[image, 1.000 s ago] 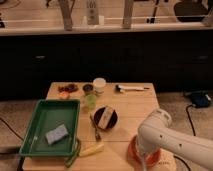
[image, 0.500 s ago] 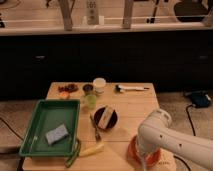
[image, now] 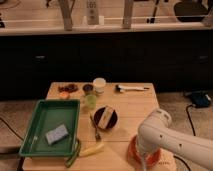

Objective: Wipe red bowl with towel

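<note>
The red bowl [image: 152, 156] sits at the table's front right corner, mostly covered by my white arm [image: 160, 134]. The arm bends down into the bowl, and my gripper [image: 143, 161] is at the bowl's inside, at the bottom edge of the camera view, largely hidden by the wrist. I cannot make out a towel at the gripper. A dark bowl [image: 106, 118] with a pale folded item in it stands at the table's middle.
A green tray [image: 35, 131] with a blue-grey sponge [image: 56, 134] lies at the left. A fork [image: 95, 129], a banana [image: 92, 149], a white cup [image: 99, 84], a green cup [image: 90, 100] and a white-handled tool [image: 131, 88] lie on the wooden table [image: 135, 107].
</note>
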